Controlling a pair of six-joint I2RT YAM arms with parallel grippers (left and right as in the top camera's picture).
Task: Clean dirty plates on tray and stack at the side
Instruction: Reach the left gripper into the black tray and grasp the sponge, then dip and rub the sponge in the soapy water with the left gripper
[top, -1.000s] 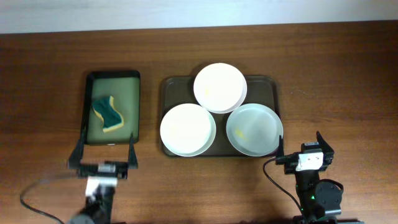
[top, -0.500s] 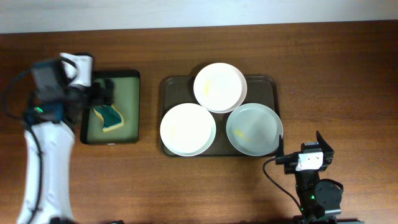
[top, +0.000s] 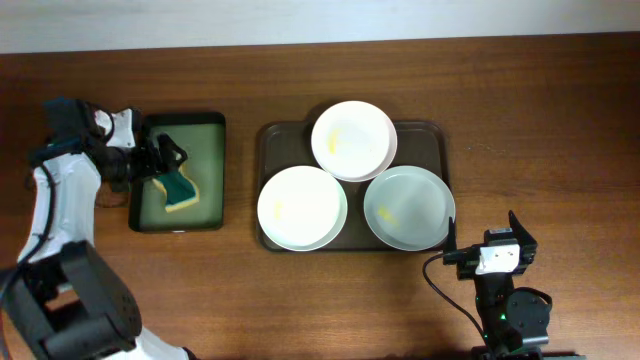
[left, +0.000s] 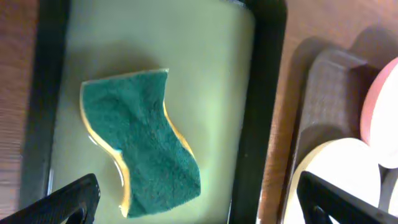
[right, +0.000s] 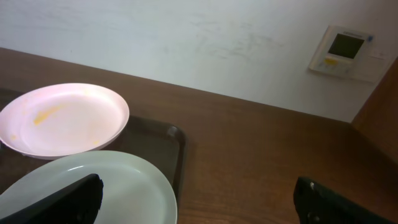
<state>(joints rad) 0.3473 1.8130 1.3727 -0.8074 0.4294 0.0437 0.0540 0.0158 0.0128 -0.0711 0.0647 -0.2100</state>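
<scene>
Wooden table (top: 560, 110) bearing tray (top: 275, 140); white wall (right: 186, 37), control panel (right: 344, 50) behind.

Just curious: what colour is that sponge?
The sponge is dark green over yellow; left wrist view shows it best.

Seeing dark brown tray (top: 272, 138) mid-table, carrying three white plates. 12 o'clock plate (top: 352, 140) overhanging far rim, overlapping both others. 7 o'clock plate (top: 301, 207) and 5 o'clock plate (top: 408, 208) side by side. Yellow smears on all three, faint on the 7. At 9 o'clock of that tray: small black tray (top: 216, 175) with green-yellow sponge (top: 178, 188). Left gripper (top: 165, 157) at sponge's 11 o'clock, fingers spread. Right gripper (top: 484, 230) at brown tray's 5 o'clock, fingers spread.
</scene>
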